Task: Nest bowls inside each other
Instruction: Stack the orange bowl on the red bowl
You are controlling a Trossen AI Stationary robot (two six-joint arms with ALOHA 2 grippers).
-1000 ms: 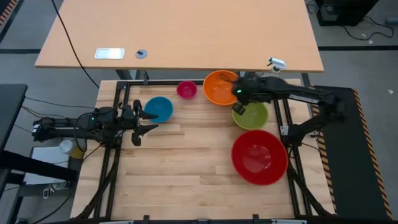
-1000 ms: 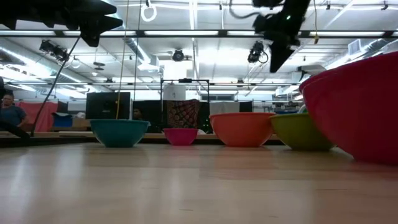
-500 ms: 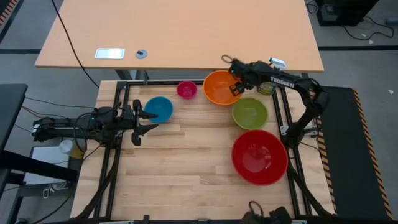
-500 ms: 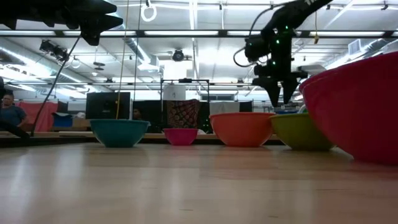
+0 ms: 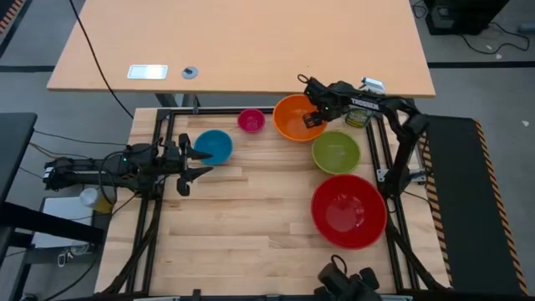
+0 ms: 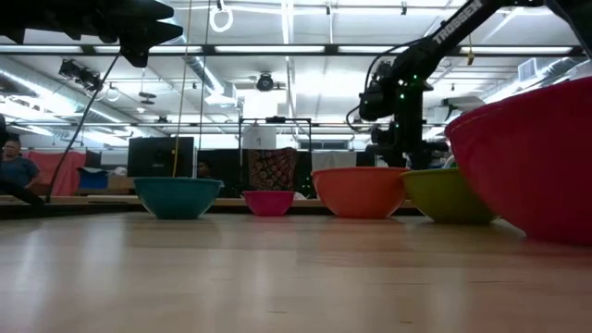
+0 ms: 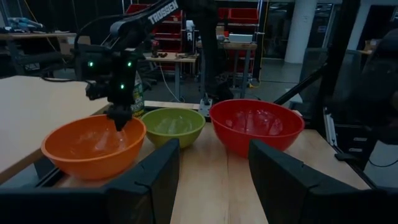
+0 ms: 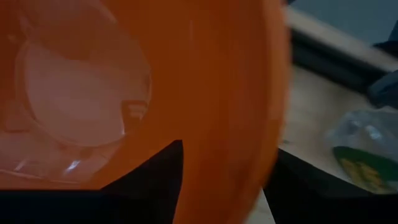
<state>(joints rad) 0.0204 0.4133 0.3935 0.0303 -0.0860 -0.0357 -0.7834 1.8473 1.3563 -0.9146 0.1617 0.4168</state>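
All 5 bowls sit apart on the bench, none nested yet: the red bowl nearest the front on the right, the green bowl just behind it, the orange bowl at the back edge, the pink bowl beside that, and the blue bowl further left. They look like thin, smooth, glossy plastic, so I judge them light and fairly stiff but slippery; a pinch across the rim wall, 1 finger inside and 1 outside, seems the only real hold, and a light bowl could tip or skate if nudged. The right hand is at the orange bowl's rim on its right side, fingers apart and straddling the wall, not clamped from what shows. The left hand hangs with its fingers apart just in front of the blue bowl, holding nothing. A green bottle stands close behind the green bowl.
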